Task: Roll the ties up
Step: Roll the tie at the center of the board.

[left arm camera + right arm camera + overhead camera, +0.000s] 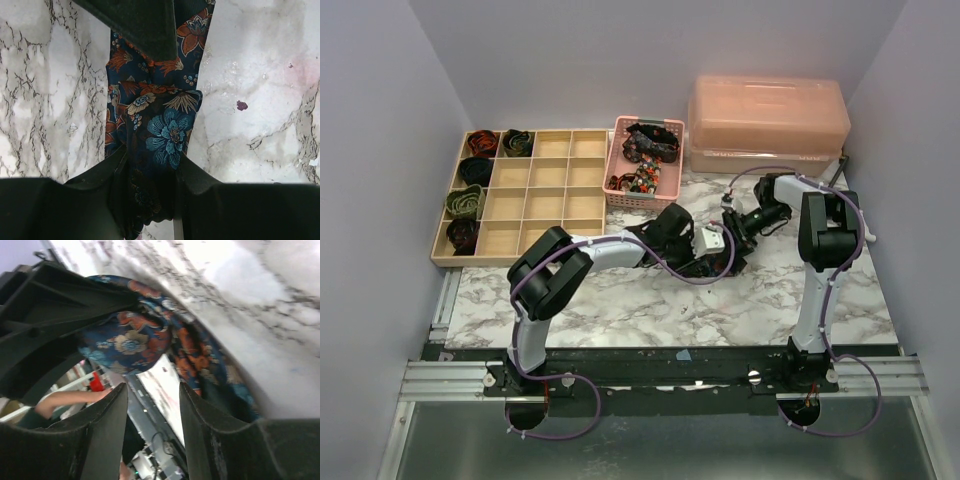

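The floral tie (165, 130) lies on the bench (620, 300) in the middle, just near of the basket (620, 185), where the two arms meet. The left end effector (150, 195) is closed on it, with the navy fabric bunched and pinched between its fingers and a fold of it doubled over just beyond the tips. The right end effector (152, 390) comes in from the far right with its jaws apart and nothing between them that I can see. The tie sits just past its tips.

The tie looks light, thin and completely limp. It drapes and creases where it is gripped, so it will not hold a shape by itself. The weave has a slight sheen and is likely slippery, so a coil will probably spring loose unless it is kept pinched. The best hold is probably across the full width at the folded end, gripping both layers flat. The free length can then be wound around that core while light tension keeps the turns snug.

Several coiled ties (483, 143) sit in the far-left tray (566, 175), and the basket holds more unrolled ones.
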Available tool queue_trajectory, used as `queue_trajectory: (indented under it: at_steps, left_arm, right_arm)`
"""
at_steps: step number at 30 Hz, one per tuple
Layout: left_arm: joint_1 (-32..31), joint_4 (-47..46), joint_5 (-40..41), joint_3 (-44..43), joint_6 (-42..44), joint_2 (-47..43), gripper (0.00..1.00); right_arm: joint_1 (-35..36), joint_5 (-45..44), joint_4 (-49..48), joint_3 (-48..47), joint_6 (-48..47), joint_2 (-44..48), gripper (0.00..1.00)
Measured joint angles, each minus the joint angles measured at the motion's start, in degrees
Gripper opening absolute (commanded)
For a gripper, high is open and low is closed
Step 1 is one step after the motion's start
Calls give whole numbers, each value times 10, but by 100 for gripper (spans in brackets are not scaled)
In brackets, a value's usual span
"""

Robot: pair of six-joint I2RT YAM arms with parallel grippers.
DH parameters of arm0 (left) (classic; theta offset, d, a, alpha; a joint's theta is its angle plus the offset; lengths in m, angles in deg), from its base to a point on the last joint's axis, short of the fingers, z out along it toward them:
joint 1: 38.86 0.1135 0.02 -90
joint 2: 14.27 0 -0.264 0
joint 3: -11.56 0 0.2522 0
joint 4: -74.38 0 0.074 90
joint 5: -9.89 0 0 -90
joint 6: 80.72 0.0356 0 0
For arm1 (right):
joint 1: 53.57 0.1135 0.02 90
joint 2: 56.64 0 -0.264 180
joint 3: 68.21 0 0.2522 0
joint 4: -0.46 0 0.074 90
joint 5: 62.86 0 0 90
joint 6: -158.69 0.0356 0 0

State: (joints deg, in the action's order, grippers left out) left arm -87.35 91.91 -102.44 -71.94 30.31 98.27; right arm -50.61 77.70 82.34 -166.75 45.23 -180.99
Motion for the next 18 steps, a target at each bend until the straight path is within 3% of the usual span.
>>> queue_trajectory:
  at_steps: [4,6,12,15,17,18]
  left_arm:
    - [-3,11,5,-3,12,0,30]
    - [-4,16,7,-5,17,0,31]
    - [-6,23,9,-9,29,1,31]
    - [-6,31,9,-14,30,2,34]
    - [-6,37,10,-17,30,2,38]
    - [-6,39,10,-19,30,3,41]
  right_arm:
    - [5,64,27,-2,0,-10,75]
    - [14,86,30,-6,5,-20,74]
    - [49,105,12,-18,41,-31,34]
    - [58,88,-7,-18,60,-33,24]
    - [58,78,-10,-18,66,-36,3]
    - [58,71,-11,-17,68,-37,0]
